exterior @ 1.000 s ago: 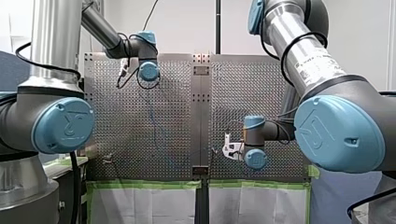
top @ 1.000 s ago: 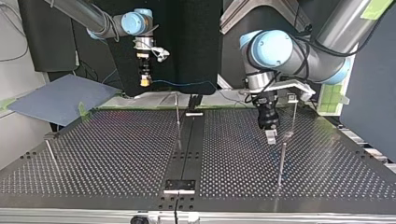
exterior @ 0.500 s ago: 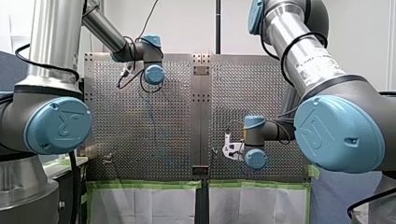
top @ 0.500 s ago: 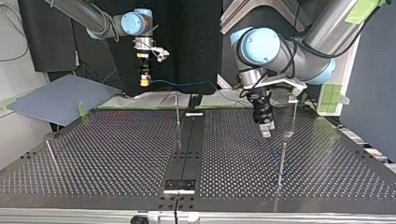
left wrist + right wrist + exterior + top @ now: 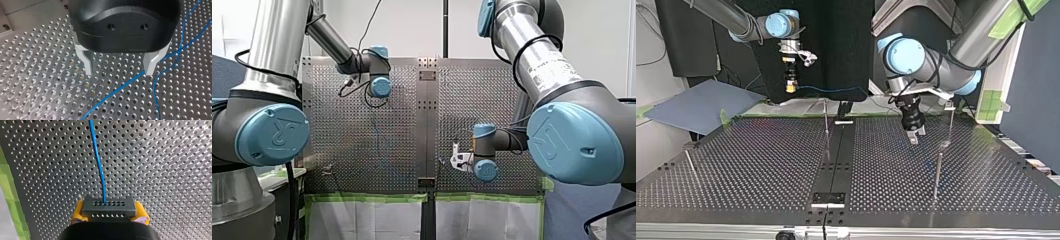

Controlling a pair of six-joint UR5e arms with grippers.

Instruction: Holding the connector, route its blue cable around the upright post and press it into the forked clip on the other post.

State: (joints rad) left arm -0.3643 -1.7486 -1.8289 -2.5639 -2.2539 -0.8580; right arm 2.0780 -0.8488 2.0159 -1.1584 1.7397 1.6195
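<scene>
Green tape (image 5: 362,197) edges the perforated metal table (image 5: 327,125).

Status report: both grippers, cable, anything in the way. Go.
Right gripper shut on connector, blue cable running out ahead. Left gripper open, empty, over slack cable on the perforated table. Nothing seen in the way.

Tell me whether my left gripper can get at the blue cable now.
Probably yes: the left gripper is open, the blue cable runs just ahead of its fingers, with nothing between.
</scene>
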